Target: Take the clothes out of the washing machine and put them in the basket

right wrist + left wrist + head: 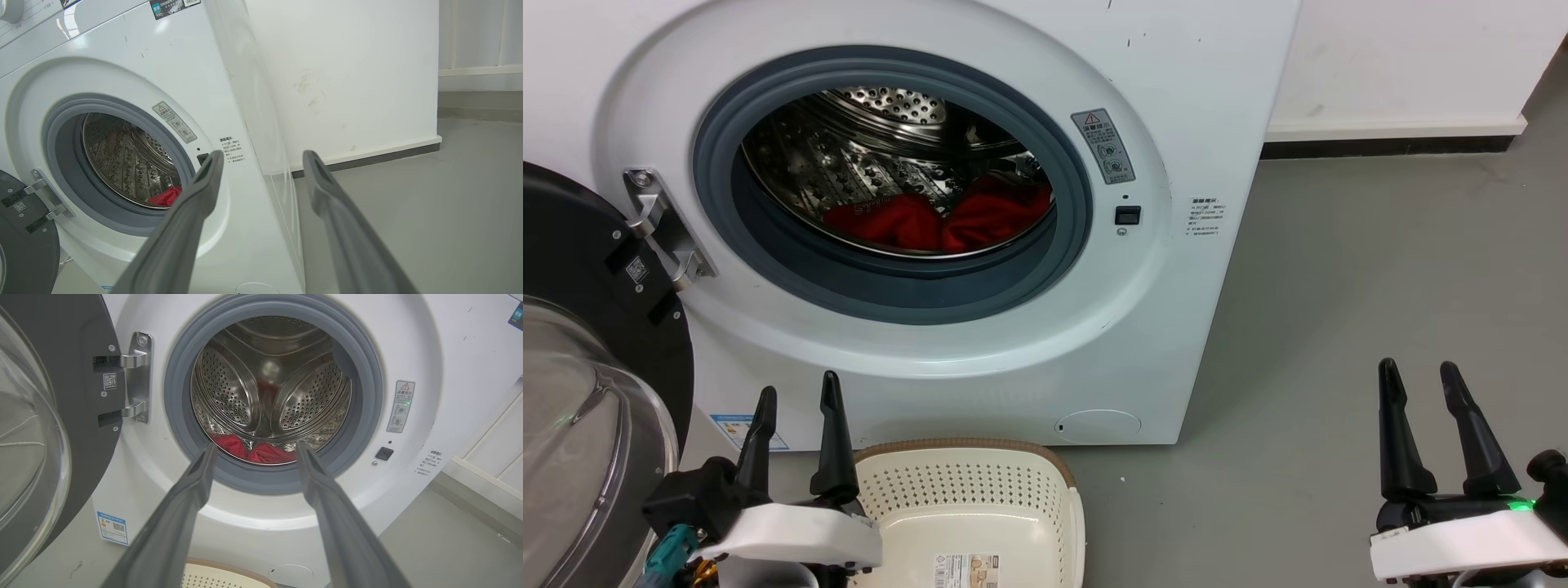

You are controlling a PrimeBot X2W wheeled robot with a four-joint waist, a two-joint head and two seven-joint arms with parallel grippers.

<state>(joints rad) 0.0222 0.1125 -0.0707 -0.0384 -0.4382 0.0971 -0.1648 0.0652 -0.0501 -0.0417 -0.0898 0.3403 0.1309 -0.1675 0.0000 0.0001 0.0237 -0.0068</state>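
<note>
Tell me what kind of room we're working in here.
Likely a laundry corner, perhaps a test room: a white front-loading washing machine with its door open, a perforated basket on the grey floor before it, and bare white walls.

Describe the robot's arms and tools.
The left tool and right tool each have two long tapering black fingers on a black base with a white wrist shell. A green light glows on the right; a teal fitting hangs under the left.

Red clothes [947, 220]; white washing machine [1176, 98], grey-rimmed porthole; cream perforated basket [980, 490], brown rim.
</note>
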